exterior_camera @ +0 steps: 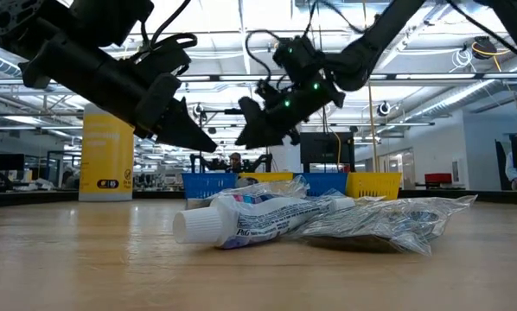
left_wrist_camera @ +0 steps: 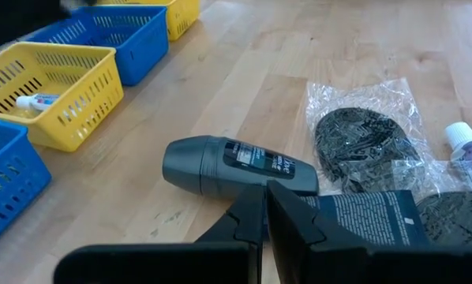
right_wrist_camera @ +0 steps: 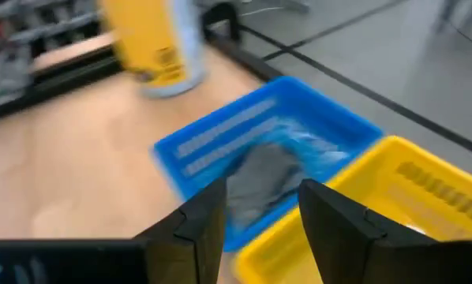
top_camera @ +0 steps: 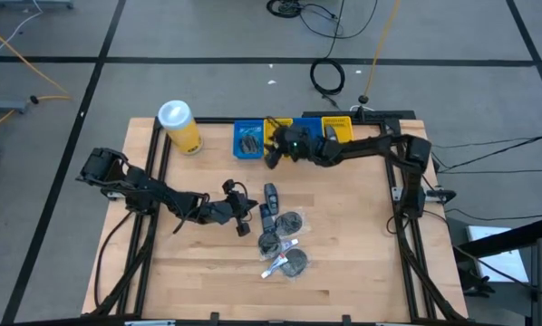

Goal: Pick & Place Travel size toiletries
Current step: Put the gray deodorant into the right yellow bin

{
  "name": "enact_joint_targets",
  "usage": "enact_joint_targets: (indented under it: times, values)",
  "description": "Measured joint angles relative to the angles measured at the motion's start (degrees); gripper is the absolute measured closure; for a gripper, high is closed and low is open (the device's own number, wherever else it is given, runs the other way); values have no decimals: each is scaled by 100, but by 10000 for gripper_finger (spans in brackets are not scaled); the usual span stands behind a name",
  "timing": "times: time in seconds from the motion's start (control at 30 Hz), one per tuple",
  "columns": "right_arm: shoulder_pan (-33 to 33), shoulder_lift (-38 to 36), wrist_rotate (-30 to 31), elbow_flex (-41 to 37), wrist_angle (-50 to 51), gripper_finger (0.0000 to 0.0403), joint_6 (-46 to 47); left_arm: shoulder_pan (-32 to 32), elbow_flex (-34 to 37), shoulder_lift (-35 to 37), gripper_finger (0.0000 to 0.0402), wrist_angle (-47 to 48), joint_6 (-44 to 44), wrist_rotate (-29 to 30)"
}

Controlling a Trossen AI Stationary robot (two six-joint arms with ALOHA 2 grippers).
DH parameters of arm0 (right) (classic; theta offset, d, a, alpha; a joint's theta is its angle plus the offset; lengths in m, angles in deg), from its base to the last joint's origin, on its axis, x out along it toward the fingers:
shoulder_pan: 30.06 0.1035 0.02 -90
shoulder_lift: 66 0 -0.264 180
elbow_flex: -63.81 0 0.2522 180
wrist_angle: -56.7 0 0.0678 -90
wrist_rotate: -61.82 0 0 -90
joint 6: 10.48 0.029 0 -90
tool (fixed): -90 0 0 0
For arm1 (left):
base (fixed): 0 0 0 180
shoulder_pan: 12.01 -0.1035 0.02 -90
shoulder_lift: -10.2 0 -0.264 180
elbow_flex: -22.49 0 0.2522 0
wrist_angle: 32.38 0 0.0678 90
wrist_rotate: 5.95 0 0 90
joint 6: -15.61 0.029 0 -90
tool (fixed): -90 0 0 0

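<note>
table: light wooden top [top_camera: 343, 263]
12 o'clock edge: yellow canister [top_camera: 179, 126], blue and yellow bins [top_camera: 247, 139]
centre: bagged toiletries [top_camera: 280, 237], dark bottle [top_camera: 271, 195]
</note>
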Motion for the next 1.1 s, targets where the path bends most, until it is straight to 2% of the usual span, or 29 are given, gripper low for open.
enact_joint_targets:
  times: [0.13,0.33,0.53,0.7,0.8,0.87,1.0,1.1]
  values:
    - [547,-401,-64,-258,70,258,-496,37,0,2,380,97,-20,-1]
    - [1607,-1268,147,-1375,112,261,-859,116,0,2,380,128,-63,-1]
    - [2631,-2100,852,-2702,-884,261,-956,111,0,2,380,109,-63,9]
    - [3038,-2584,659,-3656,-1906,263,-1181,39,2,2,380,88,-99,41]
    - [3104,-2559,69,-4137,-2543,262,-671,-76,2,2,380,91,-164,52]
    - [3104,-2420,-40,-4357,-2981,259,-252,-161,2,2,380,93,-248,54]
    - [3093,-2004,453,-4386,-3208,241,43,-329,1,-23,380,118,-450,47]
    - [3052,-1642,705,-4123,-3209,210,13,-492,2,-191,380,94,-451,-125]
